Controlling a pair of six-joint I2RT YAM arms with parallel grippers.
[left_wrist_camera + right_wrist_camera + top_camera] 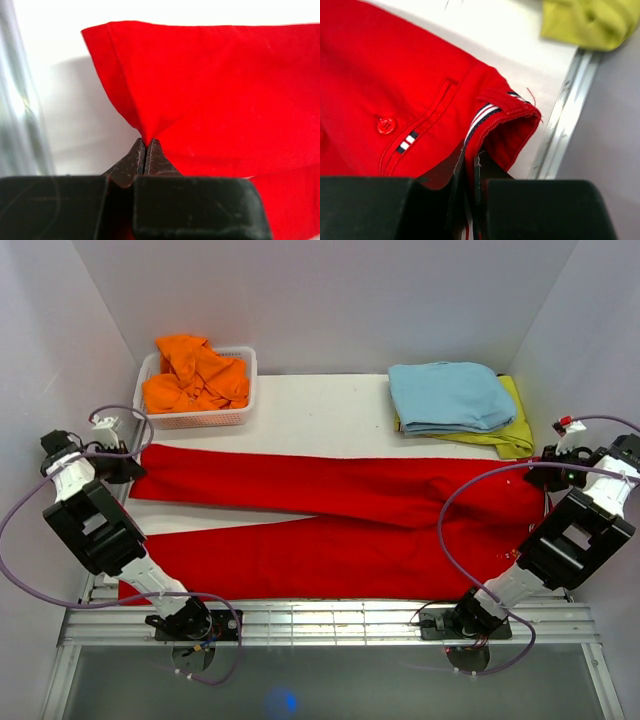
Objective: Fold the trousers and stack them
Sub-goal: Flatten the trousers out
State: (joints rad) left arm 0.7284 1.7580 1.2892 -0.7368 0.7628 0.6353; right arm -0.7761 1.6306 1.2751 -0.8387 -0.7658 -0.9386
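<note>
The trousers [340, 530] stretch long across the white counter [330, 405], with the waist on my right and the leg ends on my left. Closest to me is the metal rail [330, 618] at the counter's edge. The near leg [300, 560] runs right beside it, so there is almost no bare counter on my side. The far leg [300, 480] is held up just behind, and the two legs part a little toward the left, with a thin white gap between them.

My left jaws are pinched tight on the middle of the far leg's end edge, and the cloth pulls into a little point there. My right jaws are pinched tight on the waistband corner [495, 112], by the striped band and not far from the button [386, 125]. I think I hold these two spots so I can spread the far leg out behind the near one.

Both sides are tight. The waist sits close to the counter's right edge, and the walls are near both arms.

Behind the trousers is a strip of bare counter. Past it are the basket [200, 421] with the orange garment [195, 375] on the left, and the light blue garment [450, 395] on a yellow-green one [515, 435] on the right. Pulling toward me looks like the safest way.
</note>
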